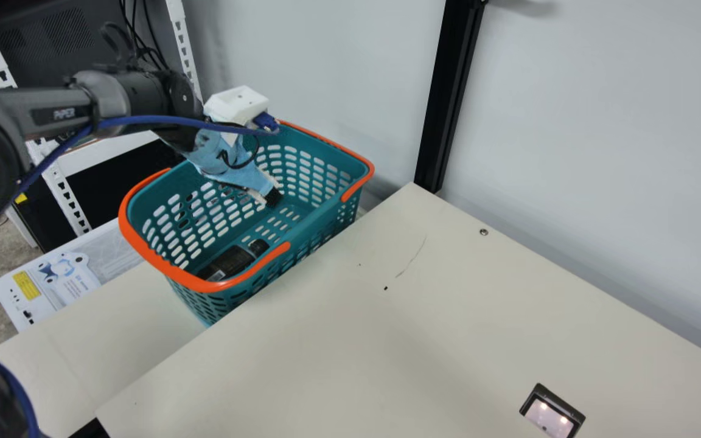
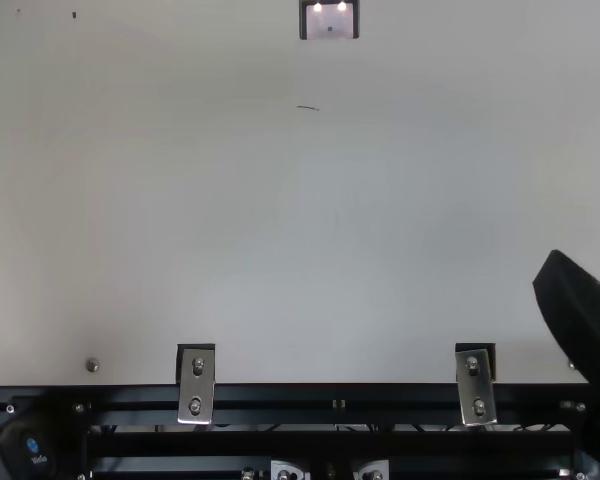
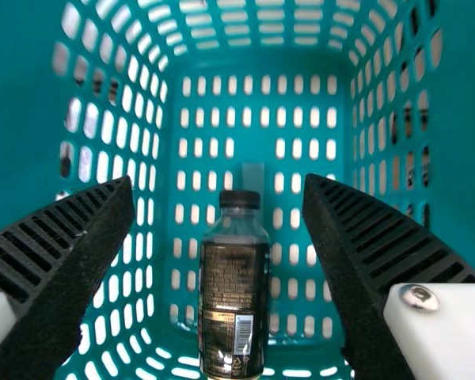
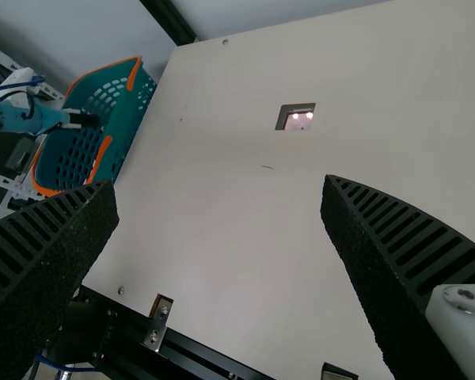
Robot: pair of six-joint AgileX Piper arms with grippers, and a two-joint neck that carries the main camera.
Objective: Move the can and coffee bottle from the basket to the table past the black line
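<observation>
Currently holding the left hand [image 1: 273,198] down inside the teal basket [image 1: 320,213], with both ribbed fingers apart. Seeing the coffee bottle [image 3: 233,293] lying on the basket's slotted floor in the left wrist view, between and below the fingertips. Spotting it also in the main view, partly behind the near rim, with its black cap toward the basket's far end. Finding the basket beside the pale surface [image 1: 448,328], with orange handles [image 1: 183,280] folded down along the rim. Having the right hand [image 2: 588,330] at the top view's right edge, over the surface's edge; in the right wrist view, holding it with its two fingers wide apart. Noting on the surface a small dark-framed panel [image 1: 550,415] and a short dark line [image 2: 308,107] near it.
</observation>
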